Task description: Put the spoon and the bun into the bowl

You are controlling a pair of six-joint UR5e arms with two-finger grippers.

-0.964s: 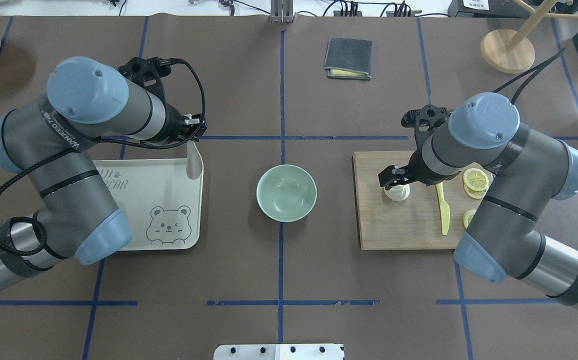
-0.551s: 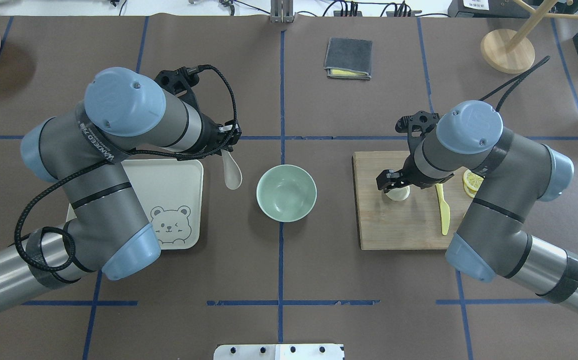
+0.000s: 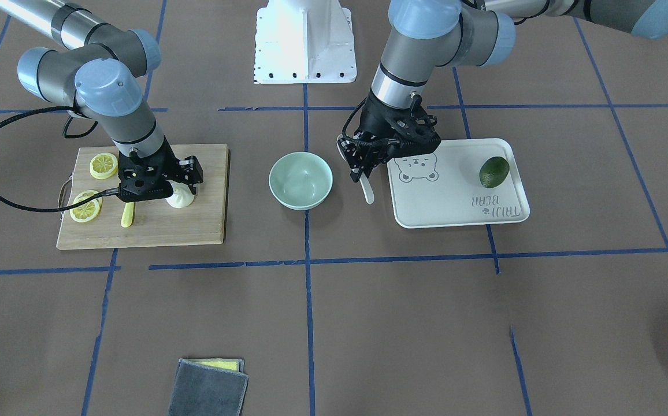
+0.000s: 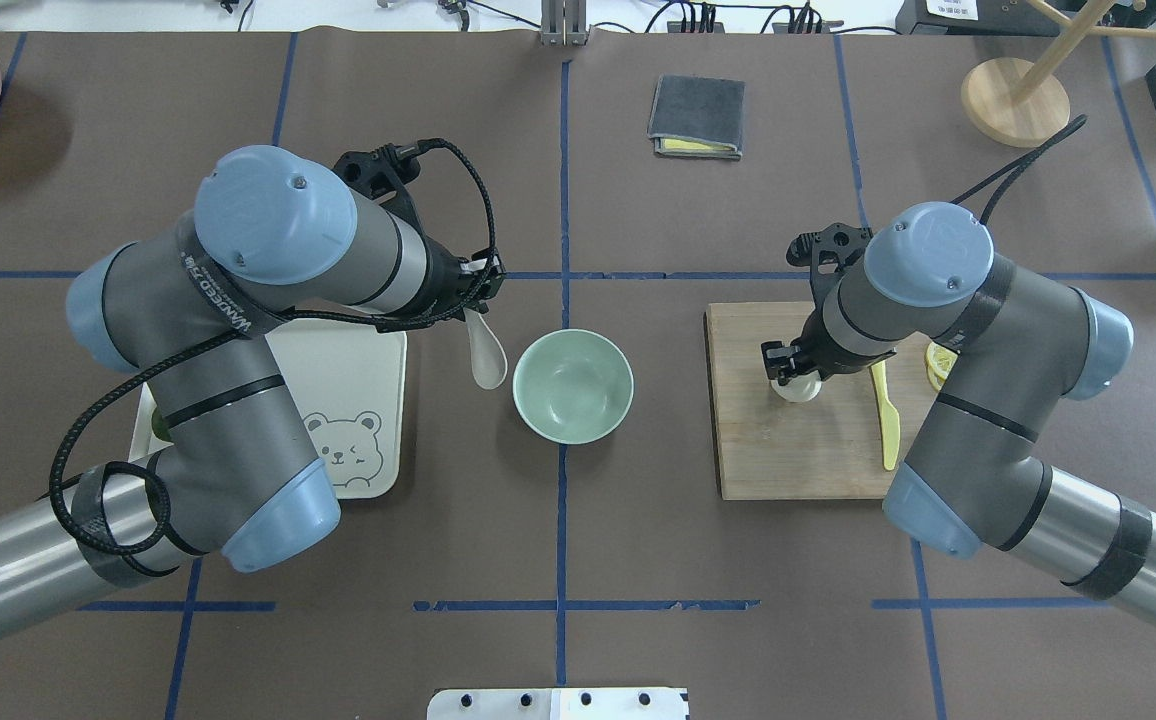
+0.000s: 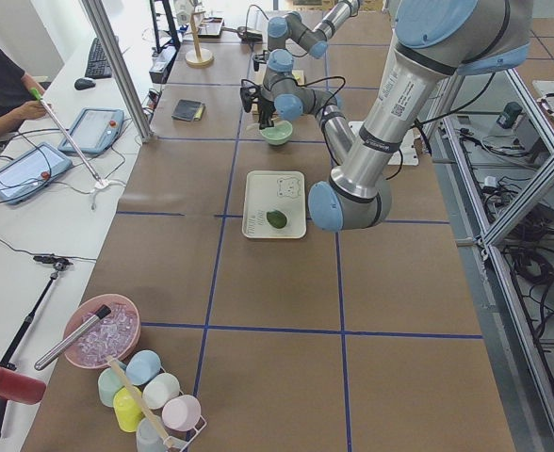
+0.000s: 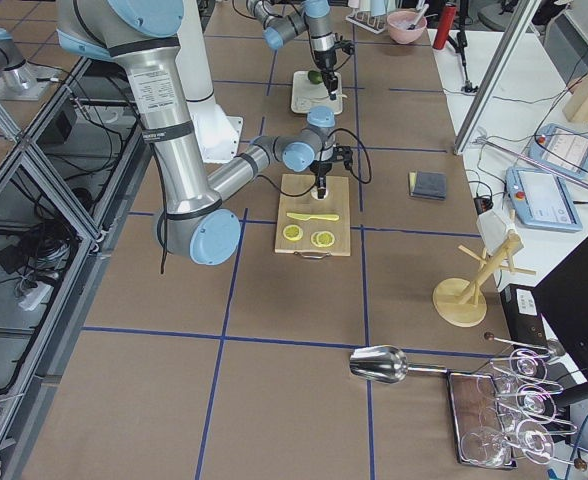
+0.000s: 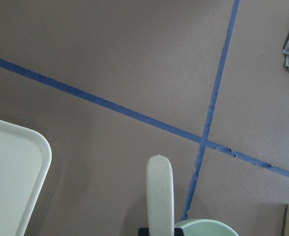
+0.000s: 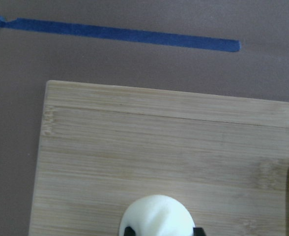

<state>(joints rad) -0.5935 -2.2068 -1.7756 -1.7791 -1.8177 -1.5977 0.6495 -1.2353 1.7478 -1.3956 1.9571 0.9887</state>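
One brown table (image 4: 438,650), blue tape grid (image 4: 560,530)

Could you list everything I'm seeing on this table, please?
bowl: one, pale green, centre, empty
spoon: one, off-white, held beside the bowl
bun: one, white, on the board
board: one, wooden, robot's right
lemon slices: about three, yellow, on the board
knife: one, yellow, on the board
tray: one, white, robot's left
green fruit: one, on the tray
cloth: one, grey, far side
left arm: grey-blue, jaws shut on the spoon
right arm: grey-blue, jaws flanking the bun
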